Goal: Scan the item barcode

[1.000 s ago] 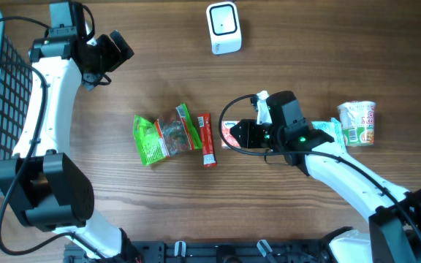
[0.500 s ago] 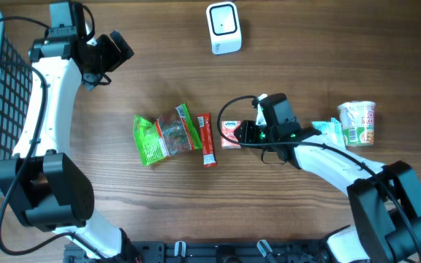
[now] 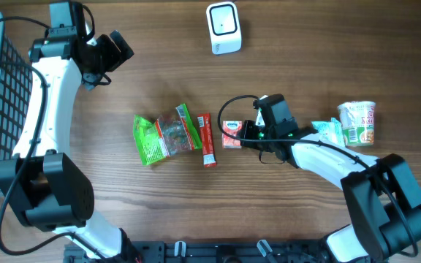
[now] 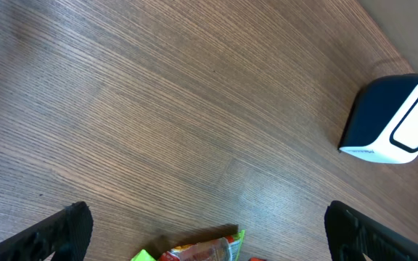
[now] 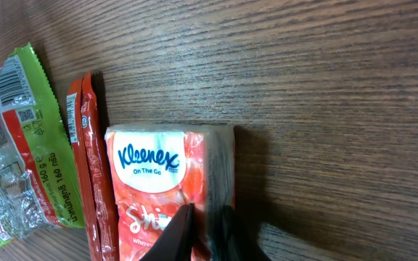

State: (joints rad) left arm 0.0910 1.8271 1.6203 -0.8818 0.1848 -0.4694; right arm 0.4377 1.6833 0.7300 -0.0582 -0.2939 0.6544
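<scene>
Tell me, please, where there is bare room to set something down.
Free: wood between scanner and green snack packet; strip below the packets. Crowded: the row from that packet past Kleenex pack to cup noodles.

Only a few bits are actually legible. The tissue pack (image 5: 158,181) has a white oval saying "Kleenex" with "On The Go" under it. Below that is a word starting "Shi", rest not visible. The snack bag (image 5: 20,159) beside it reads "160 g" sideways along its green edge, plus a barcode and a QR code. Print on the cup (image 3: 357,123) is too small to read.
</scene>
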